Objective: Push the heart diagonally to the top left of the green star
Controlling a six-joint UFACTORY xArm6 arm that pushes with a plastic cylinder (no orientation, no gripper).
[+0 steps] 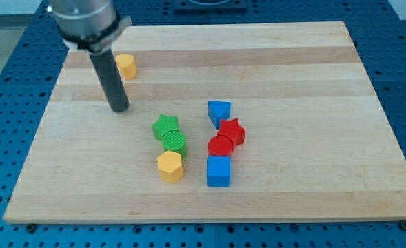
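A yellow heart [126,66] lies near the board's top left, partly hidden behind my rod. The green star [165,125] lies near the board's middle, touching a green cylinder [174,142] just below it. My tip [120,109] rests on the board below the heart and up-left of the green star, apart from both.
A yellow hexagon [169,166] sits below the green cylinder. To the right is a cluster: a blue triangle [218,111], a red star [232,131], a red cylinder [220,145] and a blue cube [218,171]. The wooden board [313,76] ends on a blue perforated table.
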